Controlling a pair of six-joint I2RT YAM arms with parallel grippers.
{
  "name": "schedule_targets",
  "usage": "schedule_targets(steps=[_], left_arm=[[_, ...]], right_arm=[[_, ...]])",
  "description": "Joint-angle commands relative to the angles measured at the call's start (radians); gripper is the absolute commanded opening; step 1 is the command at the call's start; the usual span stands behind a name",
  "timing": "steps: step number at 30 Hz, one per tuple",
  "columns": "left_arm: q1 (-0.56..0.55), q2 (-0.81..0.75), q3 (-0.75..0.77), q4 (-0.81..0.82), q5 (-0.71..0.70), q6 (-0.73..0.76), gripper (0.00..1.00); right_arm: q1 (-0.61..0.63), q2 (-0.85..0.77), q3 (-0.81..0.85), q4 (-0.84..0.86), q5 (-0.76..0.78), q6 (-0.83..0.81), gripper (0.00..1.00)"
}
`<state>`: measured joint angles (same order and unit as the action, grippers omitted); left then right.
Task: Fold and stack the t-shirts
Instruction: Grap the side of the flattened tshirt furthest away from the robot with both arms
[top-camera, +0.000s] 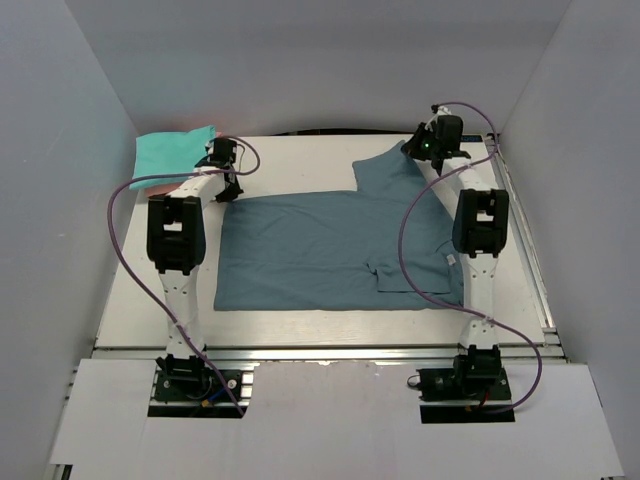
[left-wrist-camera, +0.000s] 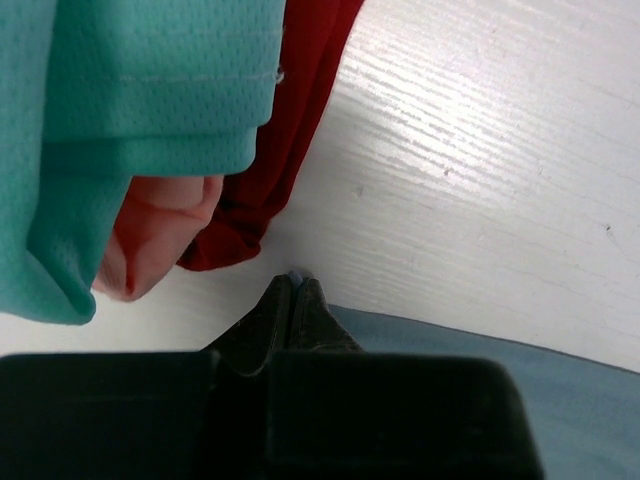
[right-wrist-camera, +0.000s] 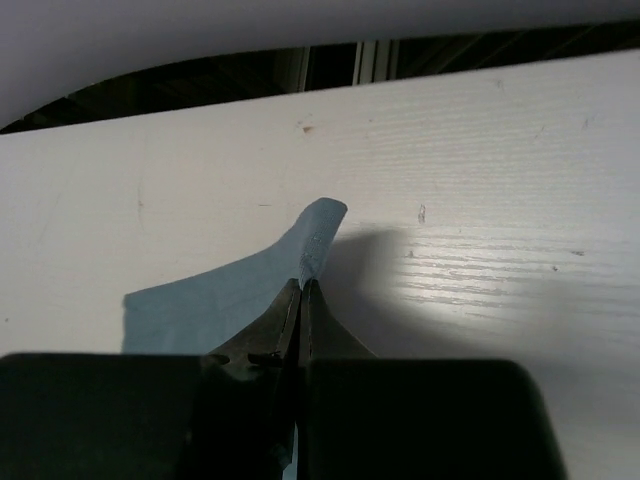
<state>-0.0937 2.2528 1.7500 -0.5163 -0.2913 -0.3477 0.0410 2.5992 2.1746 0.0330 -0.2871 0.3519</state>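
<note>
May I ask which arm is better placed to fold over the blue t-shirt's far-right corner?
Probably right: the right gripper pinches the blue t-shirt's lifted corner; the left gripper sits beside the stack.

The table (left-wrist-camera: 480, 150) is white-painted board with a fine grain ridged across it, a few small nicks, and a soft sheen where the light falls. The slate-blue t-shirt (top-camera: 330, 250) is smooth, matt knit cloth, thin enough to curl at its edge. At the far left, the teal t-shirt (left-wrist-camera: 120, 90) is a mesh weave dotted with tiny holes, its hems stitched. The salmon-pink t-shirt (left-wrist-camera: 160, 230) and the red t-shirt (left-wrist-camera: 290, 120) look plain, soft and dull. The left gripper (left-wrist-camera: 295, 285) and the right gripper (right-wrist-camera: 305, 285) have black fingers, seemingly plastic, with a faint satin gloss. The cables (top-camera: 110, 220) wear smooth purple sheathing. The rail (top-camera: 320, 350) along the near edge is bare, pale metal.
</note>
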Motion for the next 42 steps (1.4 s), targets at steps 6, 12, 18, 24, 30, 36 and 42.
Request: schedule_targets(steps=[6,12,18,24,30,36,42], left_arm=[[0.008,-0.105,0.003,-0.024,0.011,0.035,0.0],[0.008,-0.116,0.023,-0.03,0.027,0.061,0.0],[0.008,-0.148,0.014,-0.019,0.076,0.081,0.0],[0.008,-0.199,-0.026,-0.019,0.101,0.099,0.0],[0.008,-0.257,-0.081,-0.01,0.109,0.113,0.0],[0.008,-0.306,-0.142,-0.008,0.112,0.124,0.0],[0.008,-0.377,-0.248,0.03,0.13,0.121,0.0]], right_arm=[[0.003,-0.208,-0.096,-0.018,-0.014,-0.106,0.0],[0.007,-0.301,-0.205,-0.031,-0.049,-0.122,0.0],[0.023,-0.404,-0.357,-0.03,-0.047,-0.148,0.0],[0.037,-0.508,-0.487,-0.016,-0.03,-0.16,0.0],[0.04,-0.609,-0.573,-0.031,0.002,-0.175,0.0],[0.042,-0.732,-0.697,-0.077,0.035,-0.194,0.0],[0.04,-0.853,-0.828,-0.084,0.071,-0.231,0.0]])
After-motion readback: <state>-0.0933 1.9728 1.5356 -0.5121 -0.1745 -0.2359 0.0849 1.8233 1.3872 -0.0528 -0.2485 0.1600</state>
